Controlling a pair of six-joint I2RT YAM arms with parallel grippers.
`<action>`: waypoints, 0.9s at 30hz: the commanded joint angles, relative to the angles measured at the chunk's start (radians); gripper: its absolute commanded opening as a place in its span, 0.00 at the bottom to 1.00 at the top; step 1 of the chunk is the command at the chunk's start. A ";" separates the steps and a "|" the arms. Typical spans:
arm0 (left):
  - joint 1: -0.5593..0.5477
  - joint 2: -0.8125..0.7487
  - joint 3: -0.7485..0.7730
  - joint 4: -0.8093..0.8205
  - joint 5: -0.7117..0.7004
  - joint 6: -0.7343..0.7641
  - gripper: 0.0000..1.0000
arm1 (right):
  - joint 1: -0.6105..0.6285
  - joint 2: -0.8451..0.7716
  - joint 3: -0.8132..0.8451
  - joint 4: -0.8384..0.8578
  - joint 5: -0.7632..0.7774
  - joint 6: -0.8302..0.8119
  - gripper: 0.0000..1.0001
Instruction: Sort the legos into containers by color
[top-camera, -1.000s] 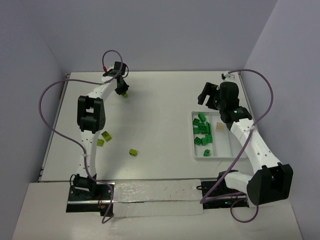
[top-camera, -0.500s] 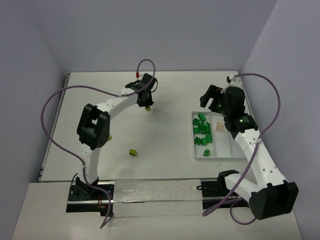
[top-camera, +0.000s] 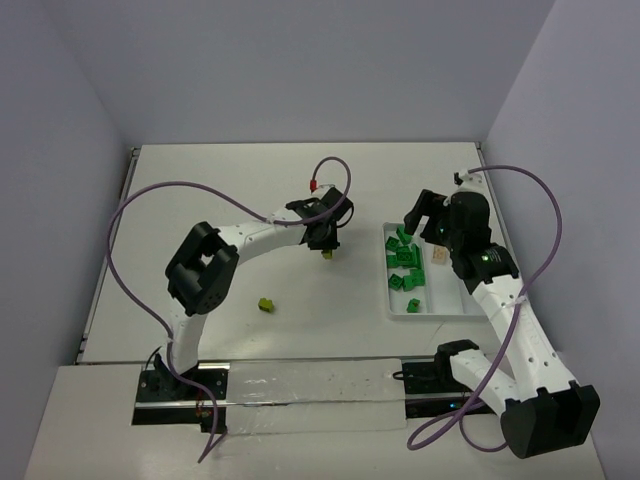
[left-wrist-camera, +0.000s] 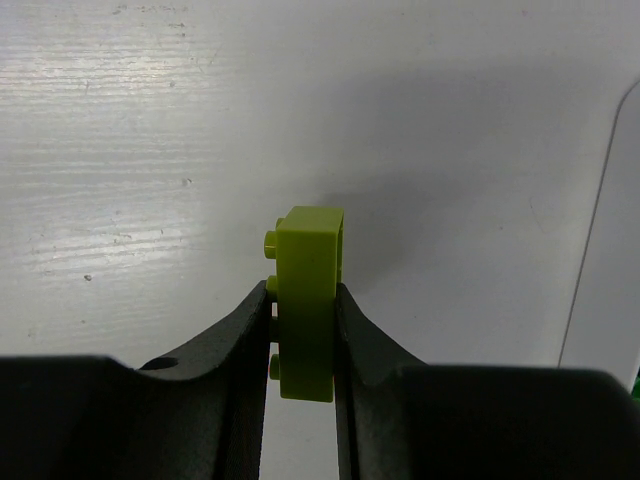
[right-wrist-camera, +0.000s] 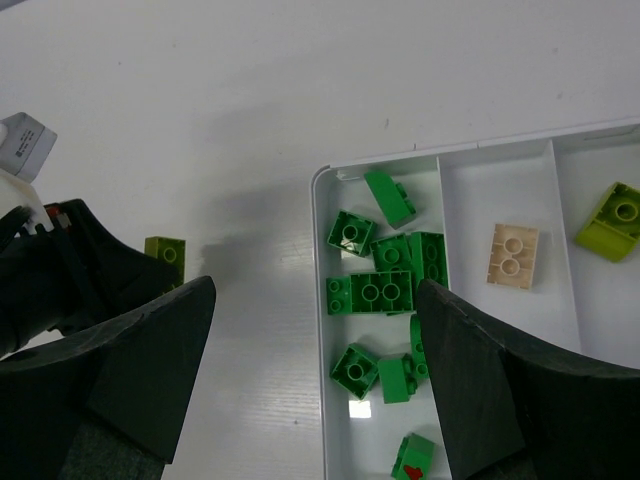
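Observation:
A yellow-green lego (left-wrist-camera: 310, 300) stands on edge between the fingers of my left gripper (left-wrist-camera: 303, 335), which is shut on it. From above, that gripper (top-camera: 327, 246) hangs over the table's middle, a little left of the white tray (top-camera: 440, 315). The tray's left container holds several dark green legos (right-wrist-camera: 385, 290), the middle one a pale peach lego (right-wrist-camera: 512, 252), the right one a yellow-green lego (right-wrist-camera: 620, 220). My right gripper (right-wrist-camera: 315, 370) is open with nothing in it, above the tray's left wall (right-wrist-camera: 322, 400). Another yellow-green lego (top-camera: 265, 304) lies loose on the table.
The left arm's purple cable (top-camera: 140, 210) loops over the left half of the table. The tray's far corner (left-wrist-camera: 612, 230) shows at the right of the left wrist view. Grey walls close in the table at the back and sides.
My left arm has swung from the far left of the table toward the tray, carrying the yellow-green lego. The right gripper has shifted slightly forward over the tray.

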 joint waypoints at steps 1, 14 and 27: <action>-0.007 0.037 0.002 0.040 -0.011 -0.024 0.15 | 0.006 -0.046 -0.017 -0.017 0.041 -0.020 0.89; -0.021 0.083 0.050 -0.005 0.012 0.003 0.85 | 0.006 -0.058 -0.031 -0.036 0.056 -0.034 0.89; 0.031 -0.251 -0.017 -0.118 -0.121 0.014 0.91 | 0.070 -0.029 -0.028 -0.017 -0.033 -0.041 0.89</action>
